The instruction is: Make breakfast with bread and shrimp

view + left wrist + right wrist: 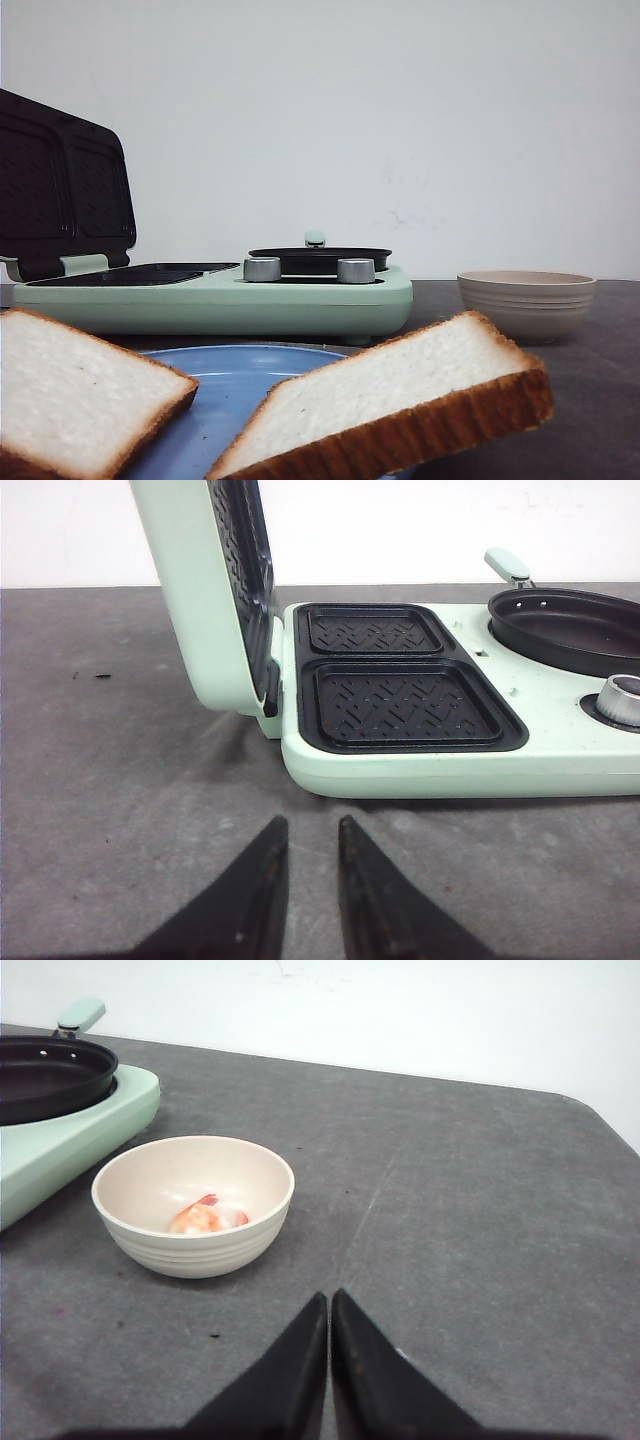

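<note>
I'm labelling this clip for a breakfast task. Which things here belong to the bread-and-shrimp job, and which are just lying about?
Belongs to the job:
- bread, two slices on the blue plate
- shrimp in the cream bowl
- green sandwich maker, lid open, plates bare
- its round pan

Just lying about:
- nothing else shows on the grey table apart from a few crumbs

Staged tabletop [480, 1210], bare white wall [400, 120]

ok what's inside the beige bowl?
The bowl holds the shrimp: pink-orange and whitish pieces at the bottom, seen in the right wrist view. The near wall hides part of the bottom, so the exact count is unclear. In the front view the rim hides the contents.
</note>
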You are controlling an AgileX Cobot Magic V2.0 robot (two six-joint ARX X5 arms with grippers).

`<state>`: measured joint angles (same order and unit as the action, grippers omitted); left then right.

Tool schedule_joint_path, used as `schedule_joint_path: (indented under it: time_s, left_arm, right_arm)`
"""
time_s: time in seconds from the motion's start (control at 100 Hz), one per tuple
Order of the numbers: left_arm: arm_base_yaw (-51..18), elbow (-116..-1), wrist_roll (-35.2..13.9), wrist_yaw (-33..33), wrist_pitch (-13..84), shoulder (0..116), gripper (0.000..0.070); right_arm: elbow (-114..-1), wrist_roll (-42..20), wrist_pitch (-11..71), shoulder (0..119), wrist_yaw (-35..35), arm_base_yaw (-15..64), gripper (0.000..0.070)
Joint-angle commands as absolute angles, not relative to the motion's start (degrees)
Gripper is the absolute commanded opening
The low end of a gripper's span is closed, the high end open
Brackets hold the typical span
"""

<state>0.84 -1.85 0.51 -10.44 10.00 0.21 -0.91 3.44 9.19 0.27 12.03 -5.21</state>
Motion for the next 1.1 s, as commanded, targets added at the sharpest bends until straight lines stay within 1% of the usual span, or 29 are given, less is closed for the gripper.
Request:
schedule_joint_path:
  time_s: [0.0,0.11,0.26,1.09]
  left_arm:
    - [0.8,-0.8,0.8,-10.5,10.3,0.2,0.0]
    - [0.8,-0.8,0.8,-10.5,10.3,0.2,0.0]
    - [0.8,-0.8,0.8,-10.5,10.3,0.2,0.0]
    - [0.8,-0.9,0.8,-10.5,10.3,0.2,0.0]
  right_arm:
    - [-0.7,1.9,8.8,0.2,12.0,-5.2,0.0]
    - [-0.7,1.8,8.6,0.2,12.2,-5.2,0.0]
    - [-0.7,-1.1,8.6,0.2,12.2,-5.2,0.0]
    - [-0.7,-1.6,8.6,0.2,12.5,-5.2,0.0]
